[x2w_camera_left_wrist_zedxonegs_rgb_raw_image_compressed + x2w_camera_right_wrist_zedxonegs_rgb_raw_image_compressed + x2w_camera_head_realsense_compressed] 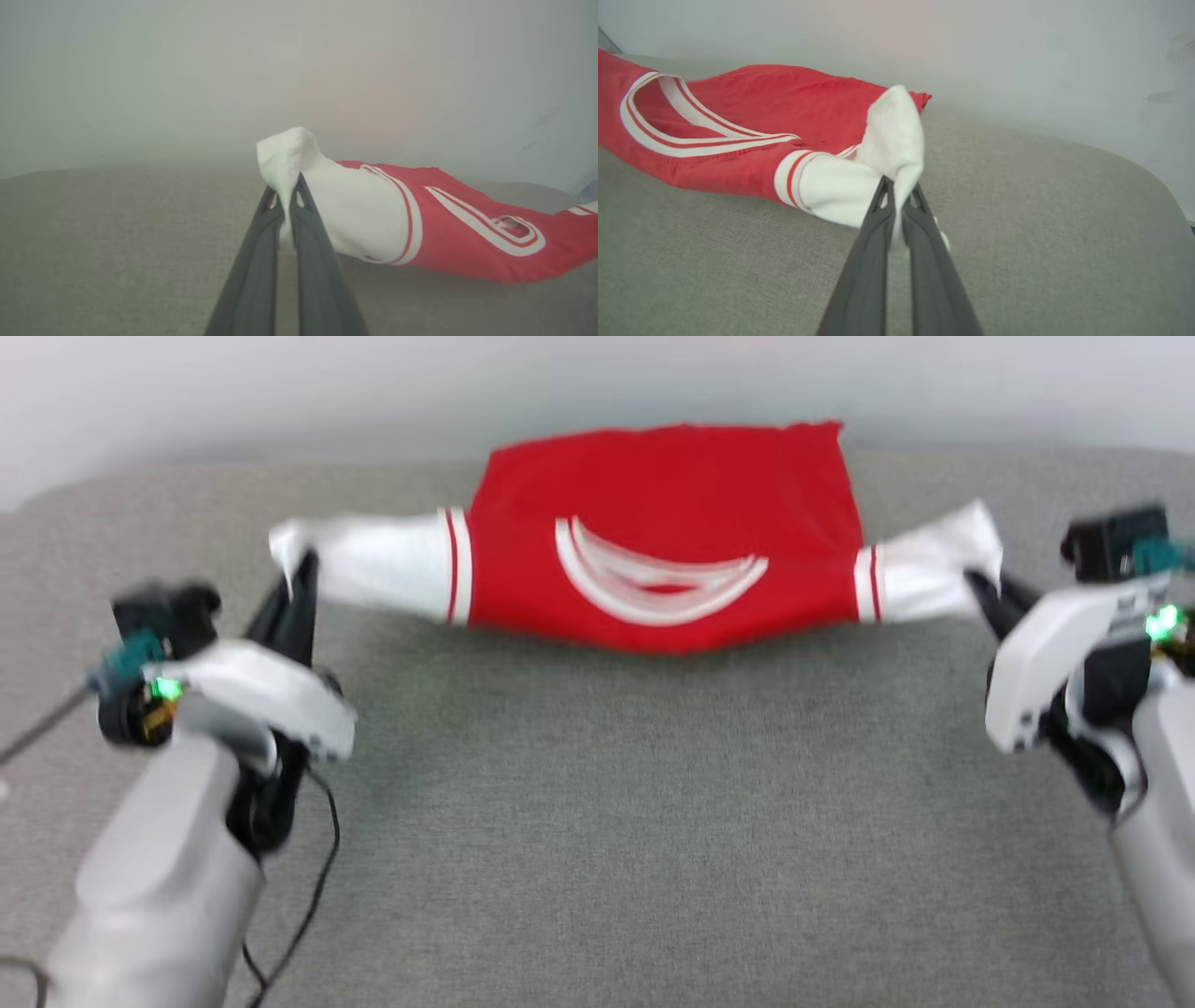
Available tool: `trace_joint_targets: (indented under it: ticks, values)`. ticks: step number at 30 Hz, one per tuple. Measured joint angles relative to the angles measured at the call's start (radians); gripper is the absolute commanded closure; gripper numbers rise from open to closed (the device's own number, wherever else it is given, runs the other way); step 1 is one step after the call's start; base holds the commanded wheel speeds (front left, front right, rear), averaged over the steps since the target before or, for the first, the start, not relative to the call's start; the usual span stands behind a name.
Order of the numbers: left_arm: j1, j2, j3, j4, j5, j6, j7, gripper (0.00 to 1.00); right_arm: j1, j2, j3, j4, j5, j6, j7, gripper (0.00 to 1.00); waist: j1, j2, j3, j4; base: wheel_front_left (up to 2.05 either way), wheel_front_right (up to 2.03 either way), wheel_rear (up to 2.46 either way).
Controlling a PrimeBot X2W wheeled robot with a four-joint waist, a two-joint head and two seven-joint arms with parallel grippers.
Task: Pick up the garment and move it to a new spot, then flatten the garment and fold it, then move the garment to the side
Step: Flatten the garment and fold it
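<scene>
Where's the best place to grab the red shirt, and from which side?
Grab the garment by its white sleeve tips, coming in from the outer sides. It is held up spread wide, sleeves sticking straight out, so the tips are loose cloth that is easy to pinch. The left gripper is shut on the left sleeve and the right gripper on the right sleeve.

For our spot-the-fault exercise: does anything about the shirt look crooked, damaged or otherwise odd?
Nothing looks torn. The shirt is not lying flat: the left gripper and right gripper each pinch a white sleeve tip, bunching it into a crumpled peak and stretching the shirt between them.
</scene>
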State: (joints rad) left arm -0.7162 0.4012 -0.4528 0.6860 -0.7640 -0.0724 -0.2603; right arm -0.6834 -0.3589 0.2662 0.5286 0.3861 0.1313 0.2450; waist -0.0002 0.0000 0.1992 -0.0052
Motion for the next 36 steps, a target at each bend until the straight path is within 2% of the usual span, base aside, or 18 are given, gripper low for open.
trace_joint_targets:
  ticks: [6, 14, 21, 22, 24, 30, 36]
  values:
    - [0.274, 0.038, 0.012, -0.193, -0.045, 0.091, 0.031, 1.0, 0.3, 0.01, -0.109, -0.201, -0.008, 0.0, 0.071, 1.0, -0.0001, 0.0, -0.095, 0.015, 0.0, 0.0, 0.0]
    - [0.615, 0.106, 0.016, -0.432, -0.099, 0.217, 0.109, 1.0, 0.677, 0.119, -0.251, -0.446, -0.061, 0.0, 0.173, 1.0, -0.0002, 0.0, -0.19, 0.017, 0.0, 0.0, 0.0]
    - [0.763, 0.122, -0.019, -0.555, -0.094, 0.305, 0.158, 1.0, 0.889, 0.211, -0.288, -0.557, -0.114, 0.0, 0.242, 1.0, -0.0001, 0.0, -0.215, 0.025, 0.0, 0.0, 0.0]
    - [0.771, 0.123, -0.02, -0.562, -0.093, 0.312, 0.158, 1.0, 0.906, 0.219, -0.292, -0.565, -0.118, 0.0, 0.246, 0.79, -0.0001, 0.0, -0.215, 0.027, 0.0, 0.0, 0.0]
    - [0.776, 0.127, -0.028, -0.579, -0.072, 0.333, 0.159, 1.0, 0.937, 0.235, -0.293, -0.579, -0.119, 0.0, 0.249, 0.0, -0.0001, 0.0, -0.214, 0.032, 0.0, 0.0, 0.0]
    - [0.77, 0.125, -0.042, -0.644, -0.039, 0.365, 0.156, 1.0, 0.934, 0.249, -0.314, -0.611, -0.106, 0.0, 0.253, 0.0, 0.0001, 0.0, -0.195, 0.044, 0.0, 0.0, 0.0]
    - [0.72, 0.121, -0.034, -0.695, -0.021, 0.374, 0.132, 1.0, 0.714, 0.245, -0.411, -0.556, -0.078, 0.0, 0.194, 0.0, 0.0003, 0.0, -0.133, 0.053, 0.0, 0.0, 0.0]
